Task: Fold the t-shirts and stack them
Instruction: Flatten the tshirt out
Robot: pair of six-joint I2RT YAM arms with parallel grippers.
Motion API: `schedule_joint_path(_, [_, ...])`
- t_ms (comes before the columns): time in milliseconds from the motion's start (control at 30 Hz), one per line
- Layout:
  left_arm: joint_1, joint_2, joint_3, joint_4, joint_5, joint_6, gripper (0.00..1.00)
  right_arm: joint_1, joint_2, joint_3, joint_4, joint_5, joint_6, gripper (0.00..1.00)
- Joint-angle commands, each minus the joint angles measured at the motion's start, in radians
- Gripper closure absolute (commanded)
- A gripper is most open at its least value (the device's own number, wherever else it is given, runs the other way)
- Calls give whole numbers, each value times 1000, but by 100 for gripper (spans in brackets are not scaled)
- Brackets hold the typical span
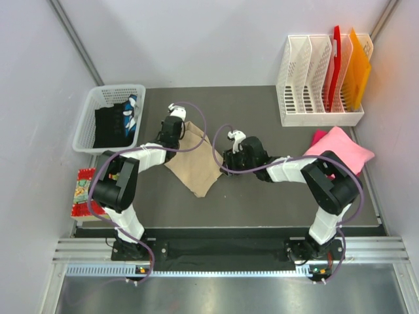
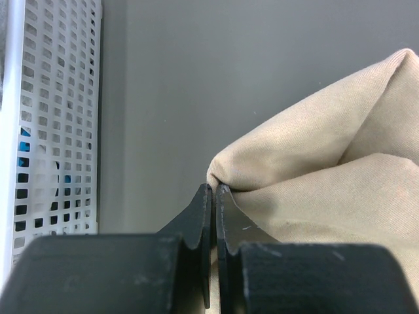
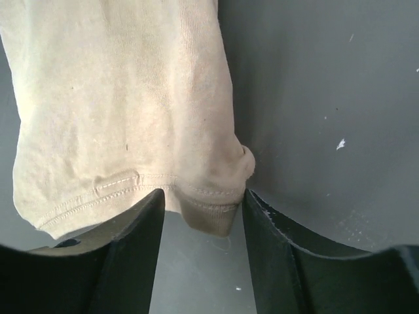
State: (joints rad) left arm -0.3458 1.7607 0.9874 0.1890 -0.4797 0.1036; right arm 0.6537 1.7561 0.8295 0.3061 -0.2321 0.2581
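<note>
Nearest my overhead camera stand two black-and-white arms, the left arm [image 1: 121,186] and the right arm [image 1: 330,186], both reaching out over one dark grey table [image 1: 262,196].

I count two shirts. One tan-beige cloth t-shirt [image 1: 196,160] lies mid-table as a rough folded diamond between the two wrists. One bright pink cloth t-shirt [image 1: 340,149] sits bunched at the right side, just in front of the rack and partly behind the right arm.

One white slotted rack [image 1: 314,82] stands at the far right and holds two stiff sheets, one red plastic sheet [image 1: 335,65] and one orange plastic sheet [image 1: 357,72]. One white plastic mesh basket [image 1: 108,118] sits at the far left with dark items inside. One colourful printed packet [image 1: 84,193] lies off the table's left edge.

On my left wrist feed, the left gripper [image 2: 213,190] is clenched tight on a folded corner of the tan shirt. On the right feed, the right gripper [image 3: 203,196] is parted, its fingers straddling the stitched hem corner and touching cloth on both sides.
</note>
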Motion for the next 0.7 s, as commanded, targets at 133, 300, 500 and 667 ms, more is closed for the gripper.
schedule_joint_path(133, [4, 11, 14, 47, -25, -2, 100, 27, -33, 22, 24, 33, -11, 77])
schedule_joint_path(300, [5, 11, 13, 49, -28, -2, 100, 43, -73, 26, -5, 57, -14, 92])
schedule_joint_path(500, [5, 0, 11, 41, -28, 1, 100, 106, -222, 69, -99, 134, -40, 100])
schedule_joint_path(667, [2, -17, 22, 0, 13, 10, 67, 152, -361, 144, -215, 212, -69, 100])
